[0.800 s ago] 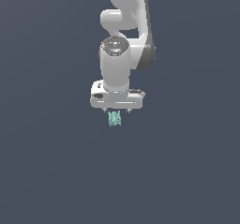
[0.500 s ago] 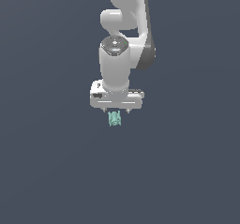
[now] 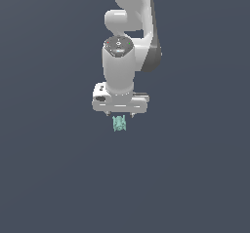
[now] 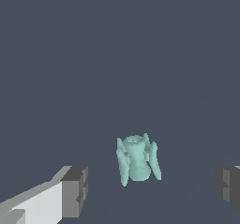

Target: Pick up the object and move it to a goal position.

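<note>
The object (image 3: pixel 119 123) is a tiny pale teal-green, blocky, irregular item, seen just below the white gripper (image 3: pixel 120 115) in the exterior view. In the wrist view the object (image 4: pixel 138 163) stands between the two dark-tipped fingers (image 4: pixel 75 191), which are wide apart on either side of it and do not touch it. The gripper (image 4: pixel 152 191) is open and empty. The object is much narrower than the gap between the fingers. I cannot tell how high the fingertips are above the dark ground.
A plain dark grey-blue surface (image 3: pixel 53 178) fills both views. The white arm (image 3: pixel 132 12) rises from the gripper to the top edge of the exterior view. No other objects or goal marker show.
</note>
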